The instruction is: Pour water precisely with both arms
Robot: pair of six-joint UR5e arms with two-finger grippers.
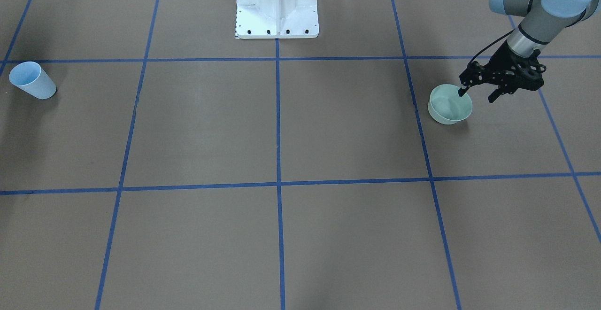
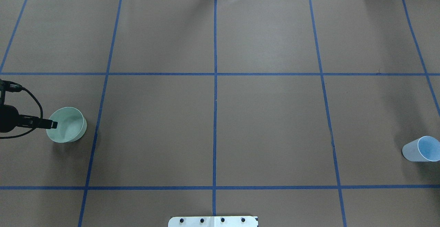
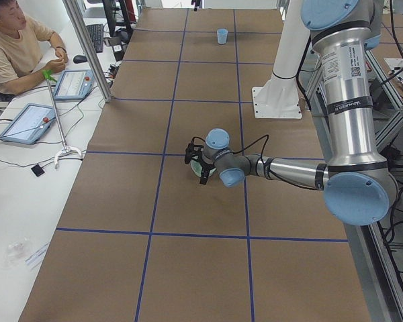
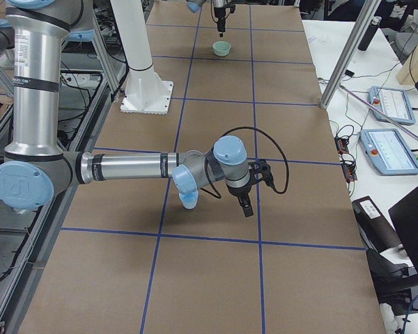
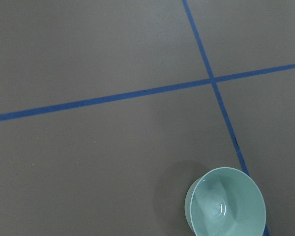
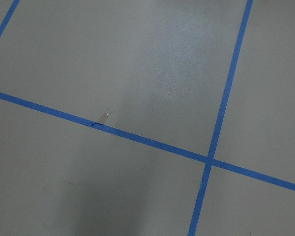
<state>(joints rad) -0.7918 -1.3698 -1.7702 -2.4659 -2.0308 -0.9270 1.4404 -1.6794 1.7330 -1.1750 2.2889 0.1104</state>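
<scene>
A pale green bowl point(image 1: 450, 107) stands on the brown table on my left side; it also shows in the overhead view point(image 2: 68, 130). Faint ripples and glints of water point(image 5: 220, 207) lie in its bottom. My left gripper point(image 1: 477, 95) is open, one fingertip point(image 1: 463, 91) over the bowl's rim and the other outside it; whether it touches, I cannot tell. A light-blue cup point(image 2: 421, 149) stands upright far off on my right side. My right gripper point(image 4: 246, 202) hangs beside that cup point(image 4: 189, 201) and is open.
The white pedestal point(image 1: 277, 4) stands at the table's middle on the robot's side. Blue tape lines point(image 1: 278, 112) divide the brown cover into squares. An operator point(image 3: 13, 50) sits at a side desk with tablets point(image 3: 27, 121).
</scene>
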